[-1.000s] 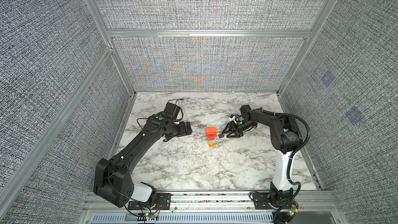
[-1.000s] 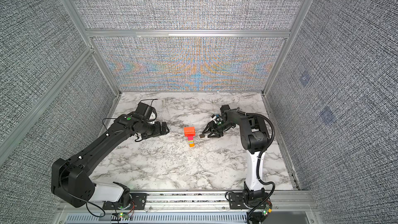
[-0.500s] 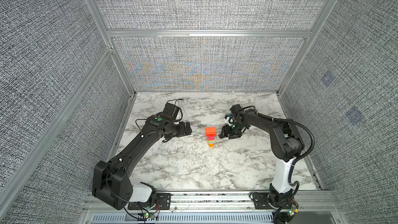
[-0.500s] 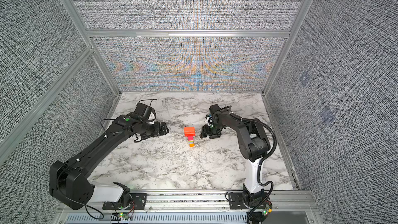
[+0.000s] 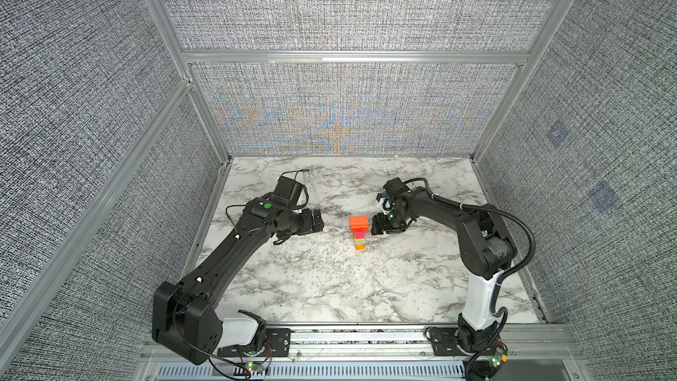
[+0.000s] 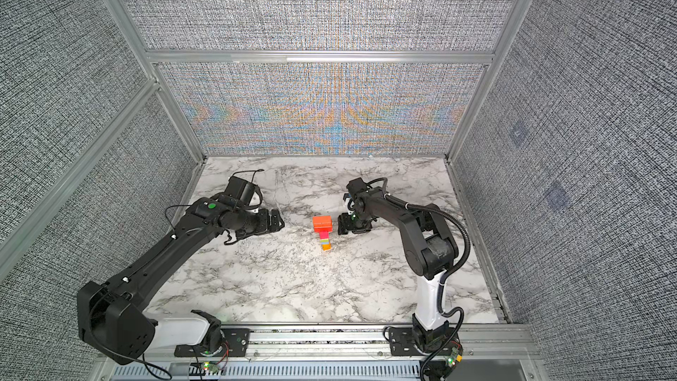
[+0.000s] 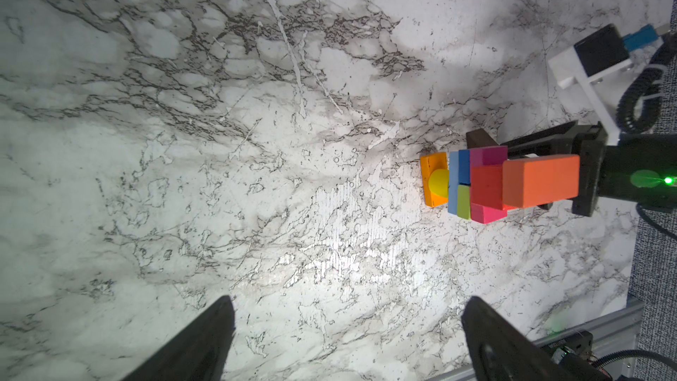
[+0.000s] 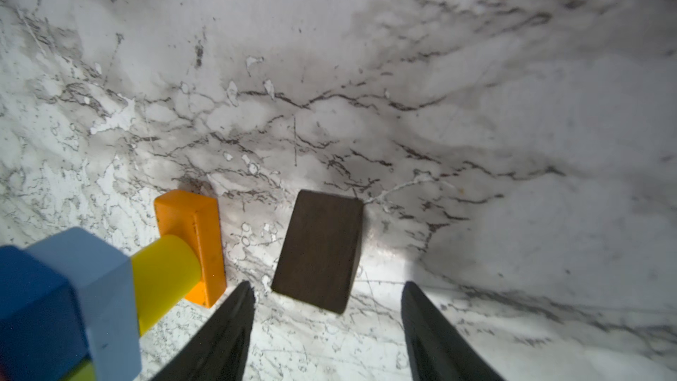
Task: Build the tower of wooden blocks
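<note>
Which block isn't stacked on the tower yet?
The dark brown block: it lies flat on the table, apart from the tower, just ahead of the right gripper, whose jaws are open. Every other block is stacked.

Enclosed cell, three walls clad in grey woven fabric panels: back wall (image 5: 348,12), left wall (image 5: 73,104), right wall (image 5: 604,86). Aluminium frame posts (image 5: 157,12) at corners, horizontal aluminium bar (image 5: 348,56) across back wall, diagonal aluminium bar (image 5: 95,202) crossing left wall. Moiré shimmer, orange-blue, on lower back panel (image 6: 322,115). Two darker square patches (image 5: 557,134) on right wall. White marble-pattern counter (image 5: 329,287), grey veins, fine scratches in wrist views. Aluminium rail (image 5: 366,337) along near edge, slotted grille (image 5: 366,372) below it. Even bright light, soft shadows, glare patch (image 7: 348,262) on counter in left wrist view
</note>
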You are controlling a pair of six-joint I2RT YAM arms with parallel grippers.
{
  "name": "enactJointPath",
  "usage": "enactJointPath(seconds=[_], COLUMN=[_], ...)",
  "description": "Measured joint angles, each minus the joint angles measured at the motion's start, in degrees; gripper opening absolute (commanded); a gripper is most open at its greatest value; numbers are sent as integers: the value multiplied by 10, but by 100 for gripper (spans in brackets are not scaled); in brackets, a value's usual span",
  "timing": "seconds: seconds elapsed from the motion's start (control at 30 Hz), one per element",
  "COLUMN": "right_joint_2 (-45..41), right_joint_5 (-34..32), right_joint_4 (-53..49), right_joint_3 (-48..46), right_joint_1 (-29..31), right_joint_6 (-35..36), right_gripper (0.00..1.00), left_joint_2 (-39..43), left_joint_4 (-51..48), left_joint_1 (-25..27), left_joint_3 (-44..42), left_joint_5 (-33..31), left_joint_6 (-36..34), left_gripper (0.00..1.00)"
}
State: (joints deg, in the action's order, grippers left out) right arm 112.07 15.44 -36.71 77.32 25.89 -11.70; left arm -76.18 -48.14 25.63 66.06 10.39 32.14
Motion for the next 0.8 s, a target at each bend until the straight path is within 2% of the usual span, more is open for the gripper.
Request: enactJointPath(seconds=[0.17, 0.47, 0.8], right_joint_2=[6, 4, 3], right_joint_5=[-10, -32, -47], right_joint_4=[-1, -6, -9], right_joint_3=[7, 9, 17], right_joint_1=[11, 13, 19], right_joint_6=[2, 2, 4], right_gripper=[49, 36, 30], left_joint_2=[6, 6, 6], left_joint_4=[-2, -2, -2], left_joint_1=[-1, -3, -3], left_joint_3=[0, 0, -5], left_joint_5=[-4, -10, -10], left_joint_6=[0, -2, -2], left_gripper=[99, 99, 99])
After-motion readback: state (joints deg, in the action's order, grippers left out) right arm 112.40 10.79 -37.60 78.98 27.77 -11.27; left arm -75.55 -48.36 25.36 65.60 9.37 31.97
